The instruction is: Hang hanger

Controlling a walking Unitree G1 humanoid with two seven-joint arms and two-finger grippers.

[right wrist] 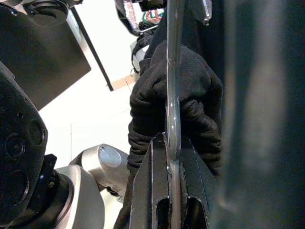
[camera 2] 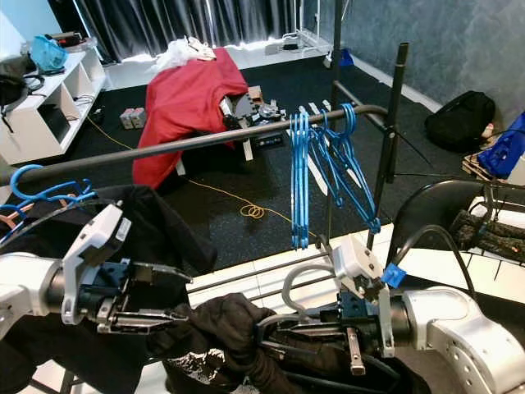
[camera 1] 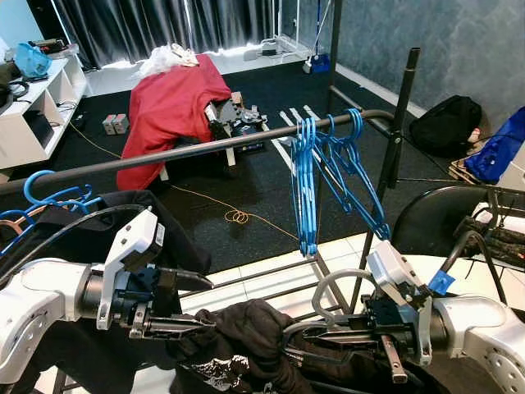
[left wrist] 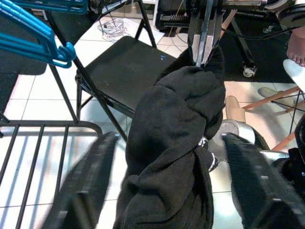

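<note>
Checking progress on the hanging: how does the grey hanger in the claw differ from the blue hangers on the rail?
The grey hanger is clamped in the right claw, carrying a black garment; the blue hangers hang bare on the rail. Both have hooks.

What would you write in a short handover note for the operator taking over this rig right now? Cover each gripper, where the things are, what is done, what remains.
Right gripper: shut on the grey hanger, hook up, below the rail.
Left gripper: open, fingers either side of the black garment bunched on that hanger.
Blue hangers already hang on the rail; more sit at its left end.
Done: hanger and garment held in front of the rack.
Left: raise the hook over the rail and release, probably in the bare stretch.
</note>
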